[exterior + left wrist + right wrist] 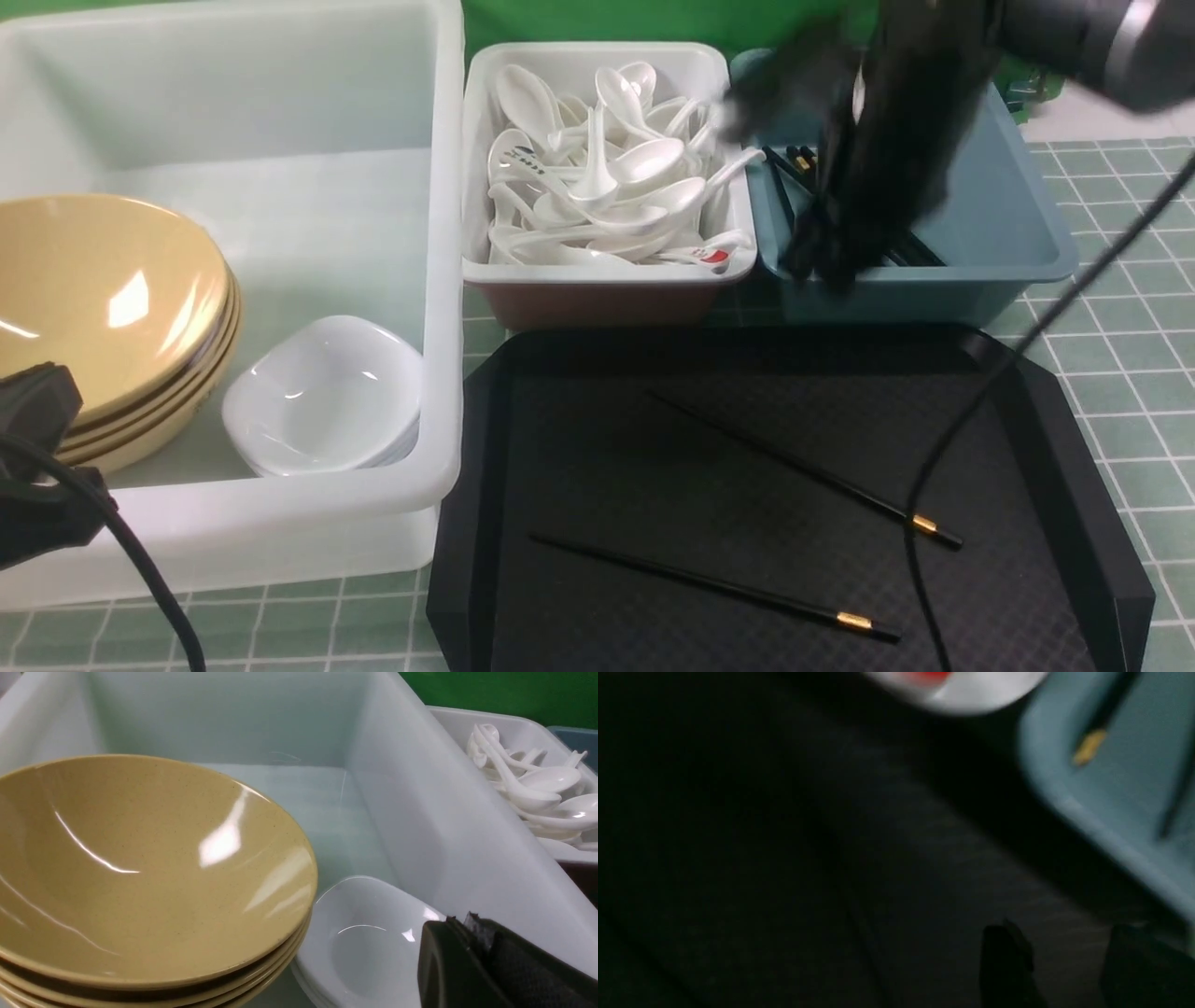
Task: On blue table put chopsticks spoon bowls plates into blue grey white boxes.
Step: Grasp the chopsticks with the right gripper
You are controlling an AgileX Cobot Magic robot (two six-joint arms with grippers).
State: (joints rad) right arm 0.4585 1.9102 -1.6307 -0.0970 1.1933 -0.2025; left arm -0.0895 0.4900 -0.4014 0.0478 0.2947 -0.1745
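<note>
Two black chopsticks with gold bands lie on the black tray (1055, 448), one (803, 467) further back, one (709, 586) nearer. My right gripper (822, 261), blurred, hangs over the front left of the blue-grey box (1018, 215), which holds more chopsticks (794, 161). In the right wrist view its jaws (1064, 938) stand apart and empty above the tray, beside the box (1111, 802). My left gripper (460, 921) is shut and empty by the tan bowls (364, 938), low at the front left (47, 383). Tan bowls (103, 299) and plates (322, 397) are stacked in the large white box (439, 280).
The small white box (607, 280) between the two others is heaped with white spoons (607, 177). The right arm's cable (971, 411) hangs across the tray's right side. The tiled table (1120, 355) shows to the right of the tray.
</note>
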